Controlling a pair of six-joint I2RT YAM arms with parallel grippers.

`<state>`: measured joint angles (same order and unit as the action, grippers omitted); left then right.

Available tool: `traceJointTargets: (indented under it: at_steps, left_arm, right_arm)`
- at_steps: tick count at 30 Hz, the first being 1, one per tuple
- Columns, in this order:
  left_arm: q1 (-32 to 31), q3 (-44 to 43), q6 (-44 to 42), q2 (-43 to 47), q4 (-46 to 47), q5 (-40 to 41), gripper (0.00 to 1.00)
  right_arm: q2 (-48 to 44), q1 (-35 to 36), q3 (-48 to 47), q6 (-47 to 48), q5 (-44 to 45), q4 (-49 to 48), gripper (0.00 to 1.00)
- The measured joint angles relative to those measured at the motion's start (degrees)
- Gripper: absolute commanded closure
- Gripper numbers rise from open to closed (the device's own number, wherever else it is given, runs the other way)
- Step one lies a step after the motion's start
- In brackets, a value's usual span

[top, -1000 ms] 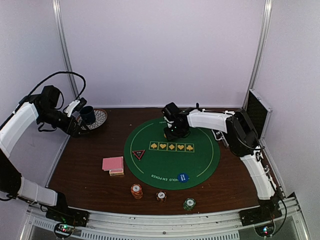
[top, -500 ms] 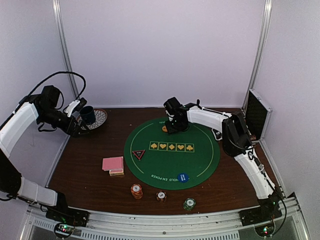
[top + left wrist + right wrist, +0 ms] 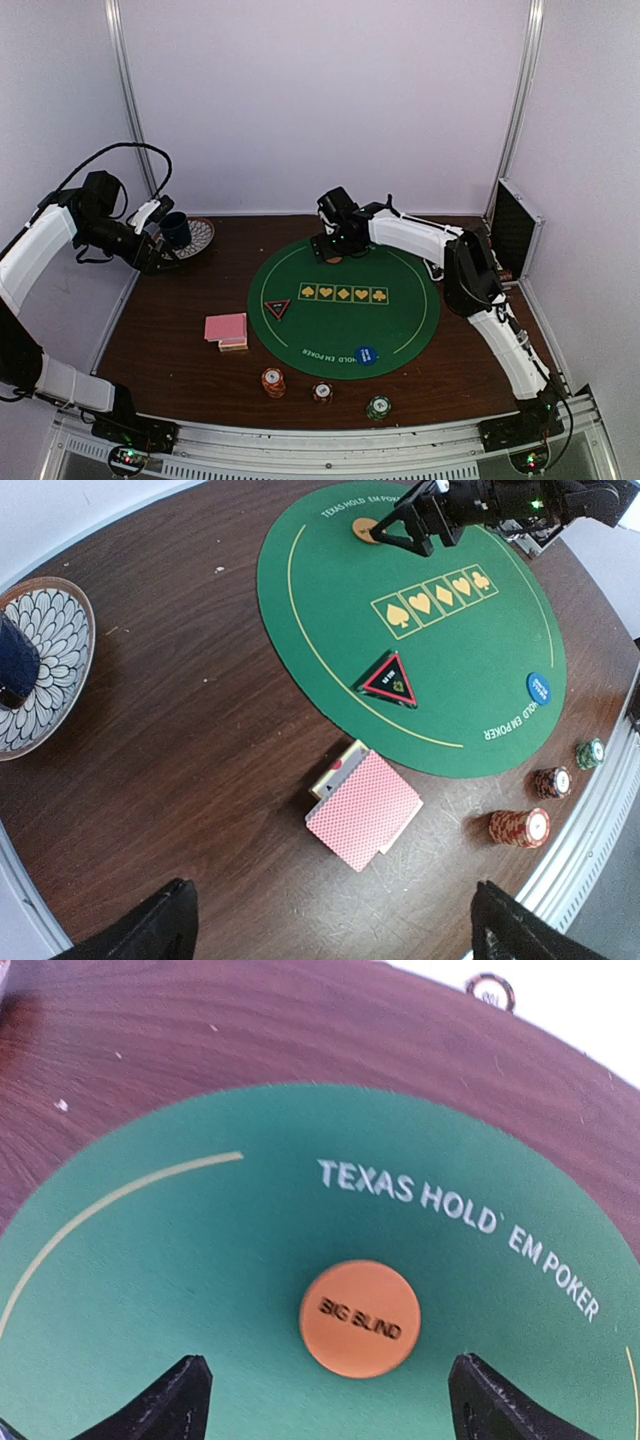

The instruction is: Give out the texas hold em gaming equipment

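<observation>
Lying flat on the matte green round felt mat (image 3: 200,1290), a smooth orange disc printed BIG BLIND (image 3: 360,1318) is seen at lower centre of the right wrist view. It sits just below the right gripper (image 3: 328,1385), whose black fingers are spread and grasp nothing. The left gripper (image 3: 330,910) is likewise spread wide and empty over the dark wood-grain table (image 3: 180,740). A pink-backed card deck (image 3: 365,810) lies beside the mat's edge, and striped round chip stacks (image 3: 519,827) stand at lower right.
</observation>
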<state>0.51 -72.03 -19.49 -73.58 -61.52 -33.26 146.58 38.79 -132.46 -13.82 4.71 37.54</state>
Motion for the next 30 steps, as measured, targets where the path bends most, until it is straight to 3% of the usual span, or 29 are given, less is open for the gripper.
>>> traceJointTargets:
  at_steps: [9,18,30]
  left_arm:
    - [0.0,0.0,-0.28,-0.39,-0.02,0.0,0.02]
    - [0.0,-1.25,-0.59,-1.16,-0.04,0.02,0.02]
    - [0.0,-1.66,-0.81,-1.05,-0.09,0.02,0.02]
  right_arm:
    - [6.99,-0.04,-8.72,-0.04,0.98,0.9,0.16]
    - [8.63,-0.79,-10.69,0.09,2.32,3.5,0.19]
    - [8.61,-1.42,-10.8,-2.32,4.61,6.36,0.39]
